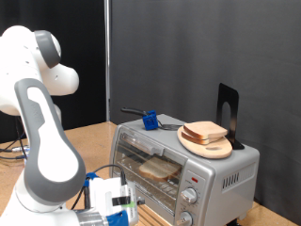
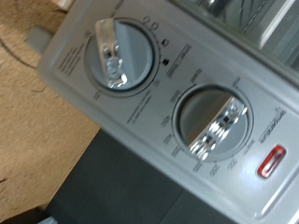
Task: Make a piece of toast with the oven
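- The oven (image 1: 179,162) stands on a wooden table (image 1: 89,141); it is silver, with a glass door and a control panel at the exterior view's right end.
- Through the glass a slice of toast (image 1: 158,169) lies on the rack inside; the door looks closed, though its lower edge is hidden behind the arm.
- On the oven's roof sits a round wooden board (image 1: 206,143) carrying a stack of bread (image 1: 206,133); a black stand (image 1: 228,111) rises just behind it; a blue-and-black tool (image 1: 149,119) lies on the roof towards the exterior view's left.
- The arm (image 1: 42,141) fills the exterior view's left; its gripper (image 1: 113,200) hangs low at the bottom edge, just in front of the oven's lower front; whether the fingers are spread or closed cannot be told.
- The wrist view shows no fingers; it looks closely at the control panel.
- Two round knobs show there: upper knob (image 2: 117,53) and lower knob (image 2: 214,123), both grey with shiny chrome grips.
- Printed scales and small symbols ring each knob; the writing is too blurred to read; no brand name can be made out.
- A red light (image 2: 272,163) sits beside the lower knob, at the panel's end.
- Below the panel appear the dark backdrop (image 2: 121,187) and the tan table surface.
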`<state>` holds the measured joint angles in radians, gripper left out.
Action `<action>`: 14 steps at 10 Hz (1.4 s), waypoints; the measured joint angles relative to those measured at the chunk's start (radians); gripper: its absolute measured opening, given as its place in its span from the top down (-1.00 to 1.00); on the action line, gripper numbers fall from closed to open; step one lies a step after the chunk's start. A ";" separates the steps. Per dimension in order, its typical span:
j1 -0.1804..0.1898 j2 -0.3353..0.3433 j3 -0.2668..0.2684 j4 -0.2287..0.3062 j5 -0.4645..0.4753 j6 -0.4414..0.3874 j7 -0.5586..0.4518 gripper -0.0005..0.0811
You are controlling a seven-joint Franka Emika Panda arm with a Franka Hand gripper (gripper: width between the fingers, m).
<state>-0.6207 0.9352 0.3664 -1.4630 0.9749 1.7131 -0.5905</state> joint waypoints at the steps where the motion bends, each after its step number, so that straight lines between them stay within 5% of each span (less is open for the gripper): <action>1: 0.012 0.008 0.000 0.006 -0.005 -0.001 0.000 -0.68; 7: 0.070 0.046 0.002 0.048 -0.003 0.016 0.006 -0.68; 14: 0.092 0.126 0.038 0.138 0.038 0.044 0.018 -0.68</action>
<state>-0.5291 1.0612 0.4040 -1.3245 1.0125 1.7568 -0.5727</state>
